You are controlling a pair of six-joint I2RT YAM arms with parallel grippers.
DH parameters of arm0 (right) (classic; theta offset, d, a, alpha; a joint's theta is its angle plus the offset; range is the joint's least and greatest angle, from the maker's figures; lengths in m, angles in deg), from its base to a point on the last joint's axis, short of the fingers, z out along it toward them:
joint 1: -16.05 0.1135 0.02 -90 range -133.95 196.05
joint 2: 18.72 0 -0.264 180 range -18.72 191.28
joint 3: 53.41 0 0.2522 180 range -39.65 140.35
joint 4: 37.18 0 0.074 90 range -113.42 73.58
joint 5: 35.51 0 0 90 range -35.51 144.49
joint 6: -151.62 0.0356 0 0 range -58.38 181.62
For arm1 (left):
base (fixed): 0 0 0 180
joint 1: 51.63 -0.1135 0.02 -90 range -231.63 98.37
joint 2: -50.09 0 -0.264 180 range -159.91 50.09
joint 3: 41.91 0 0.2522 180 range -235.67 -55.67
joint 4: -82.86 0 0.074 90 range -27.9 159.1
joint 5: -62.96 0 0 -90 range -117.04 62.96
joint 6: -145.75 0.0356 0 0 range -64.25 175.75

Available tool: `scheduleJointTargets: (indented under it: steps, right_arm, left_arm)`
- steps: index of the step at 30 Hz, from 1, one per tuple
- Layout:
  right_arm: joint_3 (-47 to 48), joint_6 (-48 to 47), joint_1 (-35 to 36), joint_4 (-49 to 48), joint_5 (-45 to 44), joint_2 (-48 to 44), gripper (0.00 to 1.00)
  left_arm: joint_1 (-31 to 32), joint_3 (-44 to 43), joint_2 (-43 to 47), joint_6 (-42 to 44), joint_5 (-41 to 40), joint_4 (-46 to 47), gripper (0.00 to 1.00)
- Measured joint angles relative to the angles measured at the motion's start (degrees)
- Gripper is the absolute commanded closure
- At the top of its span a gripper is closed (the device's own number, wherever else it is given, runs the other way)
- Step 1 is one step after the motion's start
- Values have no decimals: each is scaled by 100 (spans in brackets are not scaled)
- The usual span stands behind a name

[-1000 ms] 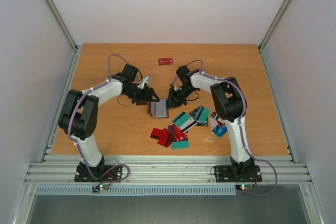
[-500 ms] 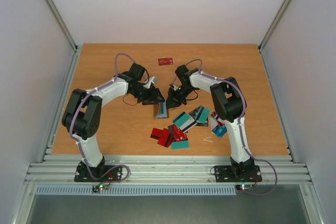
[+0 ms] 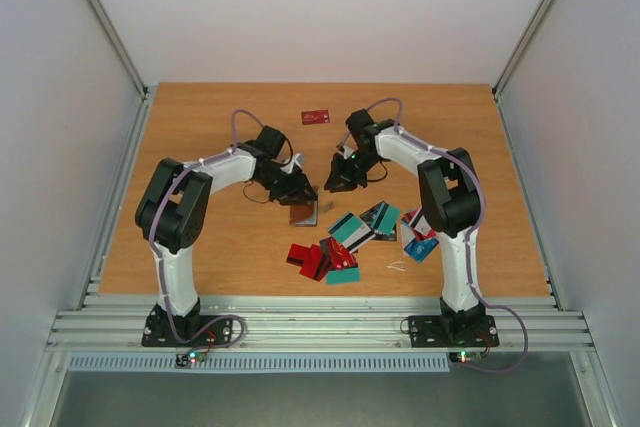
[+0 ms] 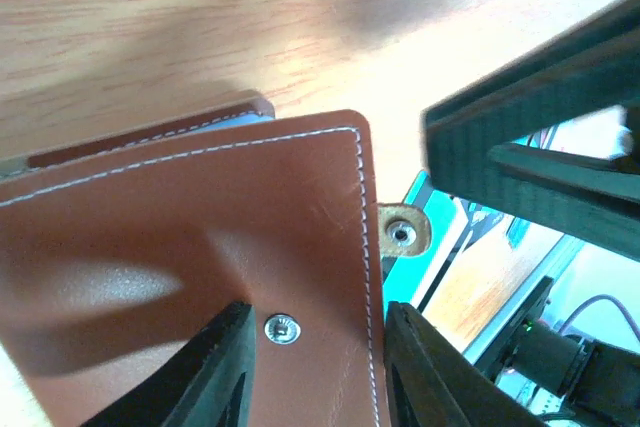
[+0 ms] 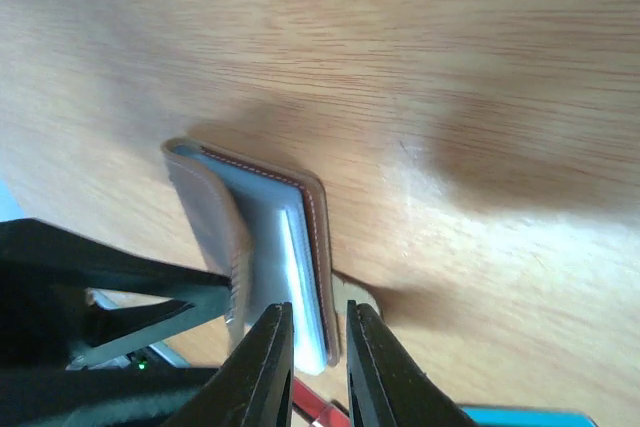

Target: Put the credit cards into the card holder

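Note:
The brown card holder (image 3: 303, 213) lies mid-table, just above the loose credit cards (image 3: 348, 231). In the left wrist view its leather flap (image 4: 200, 237) with a small metal stud fills the lower left of the frame. My left gripper (image 3: 300, 192) (image 4: 318, 319) is open, its fingers astride the stud against the flap's face. In the right wrist view the holder (image 5: 318, 209) stands partly open with a pale card (image 5: 296, 277) inside. My right gripper (image 3: 338, 178) (image 5: 318, 313) hangs apart from it, jaws only slightly apart and empty.
Red, teal and white cards are scattered in a loose heap (image 3: 325, 255) in front of the holder, more by the right arm (image 3: 418, 243). One dark red card (image 3: 316, 116) lies alone at the back. A teal card (image 4: 420, 247) shows beside the flap's snap tab (image 4: 402, 233).
My left gripper has swung right onto the holder, and the holder's grey inside now shows far less. My right gripper has drawn back up and to the right, away from it.

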Motion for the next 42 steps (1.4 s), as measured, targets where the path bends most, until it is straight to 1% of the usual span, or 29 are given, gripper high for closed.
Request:
scheduleJointTargets:
  steps: [3, 4, 8, 9, 11, 13, 14, 19, 25, 28, 34, 42]
  right_arm:
    - [-79, 13, -83, -7, -59, -262, 82]
    - [-138, 20, -109, -20, -63, -365, 82]
    - [-472, 85, -142, -160, 7, -748, 82]
    - [-590, 116, -142, -234, 52, -815, 82]
    - [-780, 188, -142, -389, 142, -857, 82]
    - [-1021, 286, -136, -610, 269, -859, 82]
    - [-1110, 332, -136, -691, 328, -859, 82]
    - [-1331, 490, -98, -949, 522, -859, 82]
    - [-1331, 455, -90, -953, 457, -874, 81]
    - [-1331, 369, -90, -844, 317, -925, 80]
    - [-1360, 116, -90, -651, 26, -1080, 82]
    - [-1384, -44, -90, -603, 22, -1084, 84]
  left_arm:
    - [37, -120, -101, -37, -24, 13, 75]
    - [46, -153, -140, -52, -48, 11, 77]
    - [76, -208, -245, -46, -203, -22, 74]
    - [81, -208, -260, -46, -227, -31, 76]
    - [92, -208, -269, -46, -258, -35, 91]
    - [101, -208, -269, -33, -302, -46, 99]
    - [103, -208, -269, -72, -321, -55, 100]
    - [105, -269, -269, 26, -516, -282, 100]
    - [105, -562, -149, 372, -793, -850, 97]
    - [105, -573, -44, 544, -850, -1025, 96]
    - [133, -540, -33, 693, -793, -1128, 96]
    - [234, -483, -103, 734, -728, -1130, 95]
